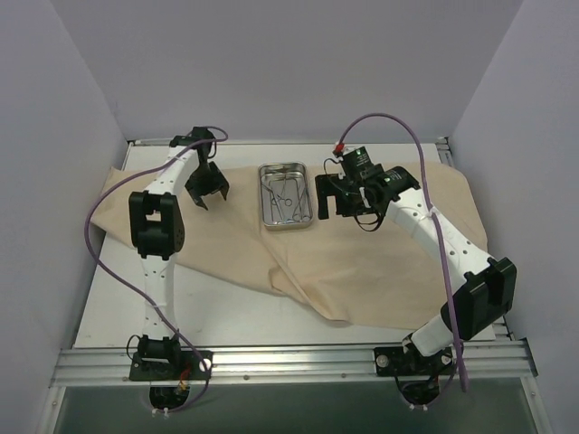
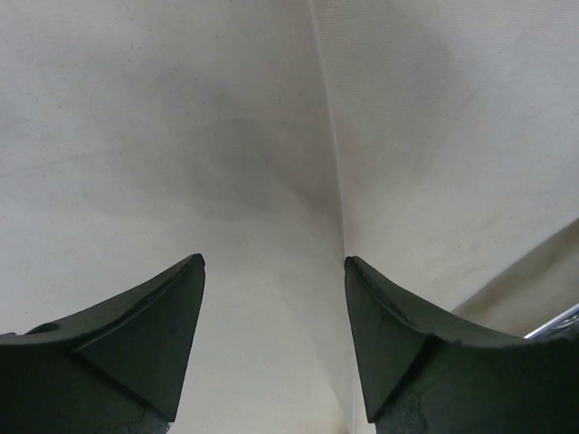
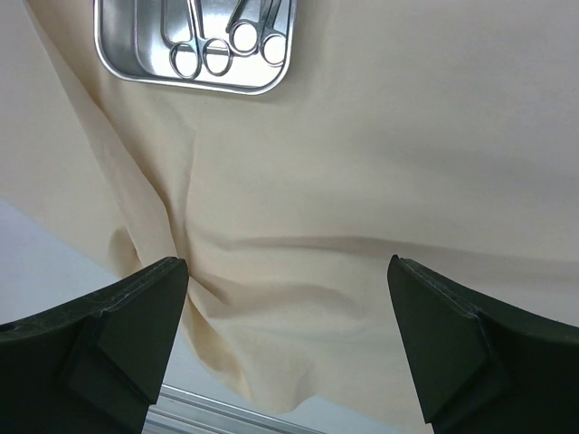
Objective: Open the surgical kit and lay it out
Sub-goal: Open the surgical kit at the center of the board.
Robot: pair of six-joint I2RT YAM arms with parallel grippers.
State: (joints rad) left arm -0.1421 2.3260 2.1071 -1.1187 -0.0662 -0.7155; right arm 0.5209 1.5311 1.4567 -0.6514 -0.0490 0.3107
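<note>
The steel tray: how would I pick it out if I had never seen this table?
Find the big beige cloth on the white table. Near its far edge, between the left gripper and right gripper, sits a shiny rectangular tray with rounded corners. It is the only metal dish, holding thin ring-handled instruments.

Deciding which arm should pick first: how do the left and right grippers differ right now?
The left gripper hangs over the cloth left of the tray; the right gripper is on the tray's right. The right gripper's jaws stand wider than the left's. The right wrist view shows the instruments in the tray; the left shows almost only cloth. Both are open, empty, above the cloth.
</note>
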